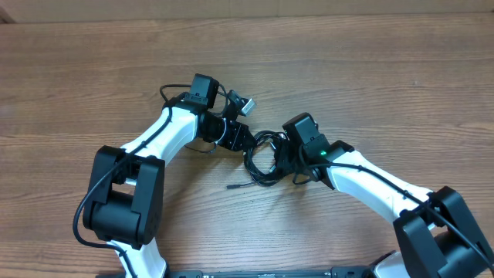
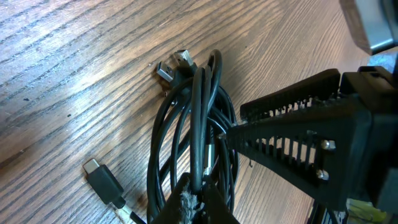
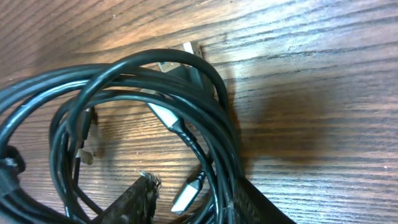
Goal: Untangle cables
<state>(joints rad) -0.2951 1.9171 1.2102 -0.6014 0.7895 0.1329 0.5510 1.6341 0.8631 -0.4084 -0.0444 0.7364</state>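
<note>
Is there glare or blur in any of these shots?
Overhead view: even light, cables sharp, soft shadows. Left wrist view: glare washes the table upper left. Right wrist view: bright glare along the top, dark shadow right of the cables, bottom edge out of focus.

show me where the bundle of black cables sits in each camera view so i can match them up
overhead: the cables form a small dark loop just right of and below centre.
left wrist: they fill the middle, running from top centre down to the bottom edge.
right wrist: they loop across the left and centre, seen close up.
shared landmark: the wooden table lies under them in all three views.
</note>
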